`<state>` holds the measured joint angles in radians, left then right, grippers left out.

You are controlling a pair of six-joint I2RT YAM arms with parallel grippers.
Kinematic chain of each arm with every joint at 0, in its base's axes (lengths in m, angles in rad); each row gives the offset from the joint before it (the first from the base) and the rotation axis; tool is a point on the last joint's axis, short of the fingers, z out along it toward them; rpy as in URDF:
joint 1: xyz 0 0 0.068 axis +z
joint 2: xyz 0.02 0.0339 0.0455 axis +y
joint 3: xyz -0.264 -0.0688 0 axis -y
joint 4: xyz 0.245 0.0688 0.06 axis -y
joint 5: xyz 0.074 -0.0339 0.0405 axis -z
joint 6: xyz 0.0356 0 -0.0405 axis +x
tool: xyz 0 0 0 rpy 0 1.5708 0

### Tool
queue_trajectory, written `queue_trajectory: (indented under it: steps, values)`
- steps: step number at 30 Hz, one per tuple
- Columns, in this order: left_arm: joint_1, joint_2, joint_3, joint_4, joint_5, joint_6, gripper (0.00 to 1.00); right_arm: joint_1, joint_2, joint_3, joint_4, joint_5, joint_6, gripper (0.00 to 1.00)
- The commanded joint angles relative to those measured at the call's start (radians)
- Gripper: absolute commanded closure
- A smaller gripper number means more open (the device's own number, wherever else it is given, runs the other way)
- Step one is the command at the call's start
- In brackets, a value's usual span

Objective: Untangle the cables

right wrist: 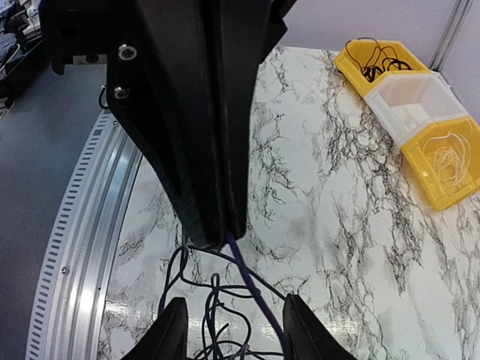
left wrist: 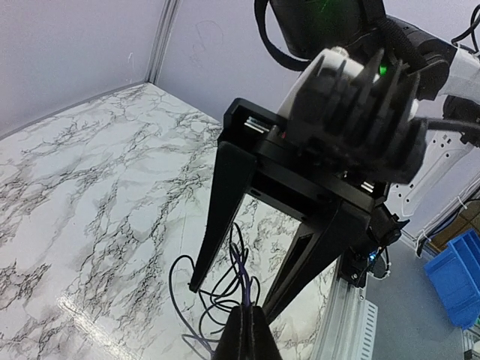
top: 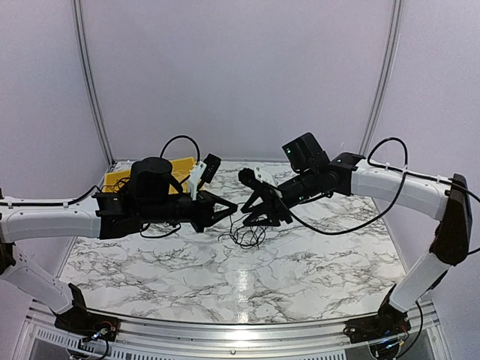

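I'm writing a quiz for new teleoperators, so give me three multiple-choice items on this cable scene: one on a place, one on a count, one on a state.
1. Where on the table does the row of bins stand?
A. far left corner
B. near right corner
C. dead centre

2. How many bins are in that row?
A. one
B. three
C. five

3. How is the left gripper?
A. wide open
B. shut on a cable strand
C. shut on a bin

Answers:
1 A: the top view shows yellow at the far left of the marble.
2 B: the right wrist view shows yellow, white, yellow side by side.
3 B: both wrist views show its fingers closed together, with a strand running out from the tips.
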<state>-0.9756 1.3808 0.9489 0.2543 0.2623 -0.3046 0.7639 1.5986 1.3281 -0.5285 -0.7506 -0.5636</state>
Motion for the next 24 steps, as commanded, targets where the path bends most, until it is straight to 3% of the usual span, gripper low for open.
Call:
queue_trajectory:
  steps: [1, 5, 7, 9, 11, 14, 19, 24]
  values:
    - [-0.007, 0.014, 0.036, -0.031, -0.012, 0.029, 1.00, 0.003, -0.052, 0.017, 0.030, -0.015, 0.053, 0.63]
    - [-0.011, 0.028, 0.045, -0.033, -0.023, 0.036, 1.00, 0.001, -0.052, 0.015, 0.038, 0.002, 0.072, 0.92]
    - [-0.013, 0.037, 0.047, -0.035, -0.041, 0.038, 1.00, -0.003, -0.047, 0.020, 0.041, 0.012, 0.085, 1.00]
    - [-0.012, 0.053, 0.048, -0.035, -0.073, 0.041, 1.00, -0.009, -0.049, 0.023, 0.039, 0.003, 0.093, 1.00]
    - [-0.012, 0.078, 0.057, -0.029, -0.129, 0.041, 0.86, -0.012, -0.059, 0.026, 0.035, -0.013, 0.092, 1.00]
    - [-0.012, 0.139, 0.073, 0.018, -0.212, 0.034, 0.77, -0.013, -0.080, 0.028, 0.029, -0.033, 0.094, 1.00]
    - [-0.012, 0.249, 0.085, 0.149, -0.398, -0.029, 0.75, -0.016, -0.113, 0.049, 0.000, -0.109, 0.103, 1.00]
    - [-0.006, 0.380, 0.042, 0.429, -0.551, -0.119, 0.74, -0.024, -0.143, 0.093, -0.055, -0.205, 0.092, 1.00]
